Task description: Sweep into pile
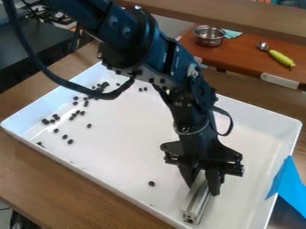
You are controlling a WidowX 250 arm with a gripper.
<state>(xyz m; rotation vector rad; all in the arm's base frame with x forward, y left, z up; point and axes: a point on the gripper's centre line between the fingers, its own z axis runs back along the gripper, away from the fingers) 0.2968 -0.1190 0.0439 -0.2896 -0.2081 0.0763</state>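
Camera view: gripper (202,191) pinching metal bar (196,205)

Bar slants between both fingers toward the near rim of the white tray (119,147). One dark piece (151,184) lies near it, apart. Remaining dark pieces (44,121) lie scattered across the tray's left part, unpiled. Blue material (290,181) meets the right rim.

No text, label, brand, number or sign can be read.
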